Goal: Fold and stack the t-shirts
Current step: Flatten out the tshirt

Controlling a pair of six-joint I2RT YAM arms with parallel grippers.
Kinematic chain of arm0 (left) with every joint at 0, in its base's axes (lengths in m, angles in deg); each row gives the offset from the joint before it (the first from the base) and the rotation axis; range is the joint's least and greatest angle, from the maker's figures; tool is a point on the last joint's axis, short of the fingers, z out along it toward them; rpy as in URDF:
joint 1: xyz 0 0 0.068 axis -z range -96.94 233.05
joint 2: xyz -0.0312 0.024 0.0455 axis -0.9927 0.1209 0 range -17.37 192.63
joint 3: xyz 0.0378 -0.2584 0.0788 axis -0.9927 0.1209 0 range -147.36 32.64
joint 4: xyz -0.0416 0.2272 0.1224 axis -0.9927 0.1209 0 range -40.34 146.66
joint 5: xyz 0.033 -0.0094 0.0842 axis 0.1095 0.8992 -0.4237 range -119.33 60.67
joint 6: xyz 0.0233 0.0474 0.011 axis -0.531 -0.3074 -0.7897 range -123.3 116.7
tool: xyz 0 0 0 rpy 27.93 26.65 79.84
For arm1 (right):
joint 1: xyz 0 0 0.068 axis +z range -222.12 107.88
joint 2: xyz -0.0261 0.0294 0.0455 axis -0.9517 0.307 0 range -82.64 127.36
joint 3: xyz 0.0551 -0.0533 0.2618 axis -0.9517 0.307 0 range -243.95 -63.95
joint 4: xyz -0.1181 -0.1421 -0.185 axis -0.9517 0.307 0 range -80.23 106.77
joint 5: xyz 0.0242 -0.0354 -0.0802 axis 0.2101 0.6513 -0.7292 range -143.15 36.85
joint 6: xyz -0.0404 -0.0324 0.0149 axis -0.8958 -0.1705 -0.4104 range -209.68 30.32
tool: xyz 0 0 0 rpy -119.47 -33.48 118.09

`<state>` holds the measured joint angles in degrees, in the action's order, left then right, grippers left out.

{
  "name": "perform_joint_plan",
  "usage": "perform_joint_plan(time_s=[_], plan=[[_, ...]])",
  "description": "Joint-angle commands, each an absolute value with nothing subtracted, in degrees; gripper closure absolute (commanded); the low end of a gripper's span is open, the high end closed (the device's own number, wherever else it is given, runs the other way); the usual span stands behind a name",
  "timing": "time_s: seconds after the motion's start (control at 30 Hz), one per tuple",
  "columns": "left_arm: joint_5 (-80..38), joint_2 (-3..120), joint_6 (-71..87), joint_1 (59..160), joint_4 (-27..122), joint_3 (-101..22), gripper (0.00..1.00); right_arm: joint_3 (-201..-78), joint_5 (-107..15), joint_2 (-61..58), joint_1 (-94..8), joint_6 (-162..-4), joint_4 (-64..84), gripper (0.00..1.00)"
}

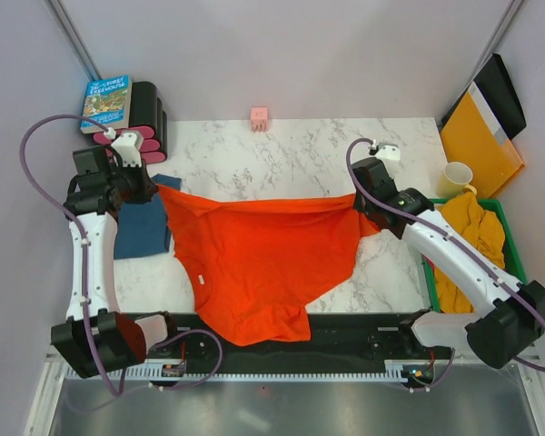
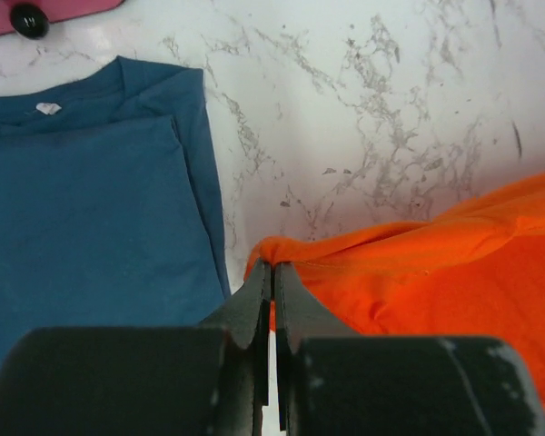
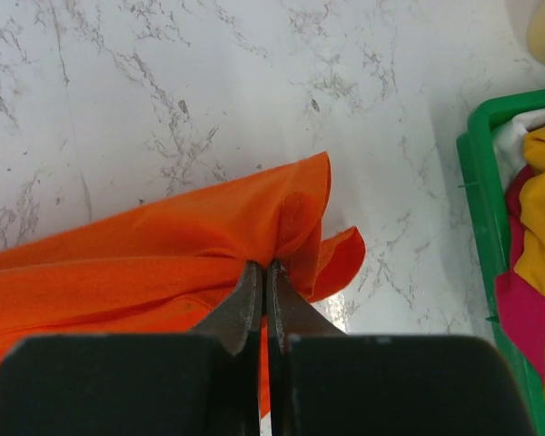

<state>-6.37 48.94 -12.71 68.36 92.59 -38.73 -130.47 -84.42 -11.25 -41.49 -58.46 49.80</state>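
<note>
Orange shirt lies stretched, soft and creased, across the marbled tabletop. Left pincer and right pincer each pinch its far edge at either end. Wrist views show the folded blue shirt with its neck label, and pink cloth in the green bin.

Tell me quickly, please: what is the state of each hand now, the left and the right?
Left hand: closed, holding one edge of the orange-red t-shirt.
Right hand: closed, holding the other end of the same shirt.
</note>
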Motion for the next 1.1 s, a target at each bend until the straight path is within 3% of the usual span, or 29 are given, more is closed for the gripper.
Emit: perform_joint_plan(time_s=[0.0,0.03,0.1,0.13,0.17,0.27,0.63,1.07], plan=[[-7.6,51.6,-15.8,69.7,82.5,-36.1,0.98,-130.9,-86.4,-9.1,-41.8,-56.3,44.4,1.00],[-8.1,52.9,-15.6,70.7,81.9,-35.6,0.98,-131.0,-86.6,-8.2,-41.8,-56.0,44.4,1.00],[-8.8,53.7,-15.3,71.7,80.6,-34.4,0.98,-131.9,-86.5,-7.6,-41.8,-56.5,44.4,0.83],[-9.1,54.0,-15.0,72.6,80.2,-34.2,0.98,-132.2,-86.2,-7.3,-41.8,-56.7,44.3,0.72],[-9.3,54.1,-14.8,72.9,80.0,-33.8,0.98,-132.5,-86.4,-7.1,-41.8,-56.9,44.2,0.55],[-9.9,53.8,-14.2,74.0,79.5,-33.7,0.98,-134.6,-86.4,-7.1,-41.7,-57.8,44.0,0.44],[-10.1,52.2,-13.2,74.6,79.7,-32.6,0.98,-131.9,-83.4,-3.4,-41.8,-55.8,44.0,0.46],[-11.4,49.8,-12.8,75.6,80.3,-29.7,0.98,-116.0,-82.6,-5.7,-42.2,-40.9,43.2,0.52]])
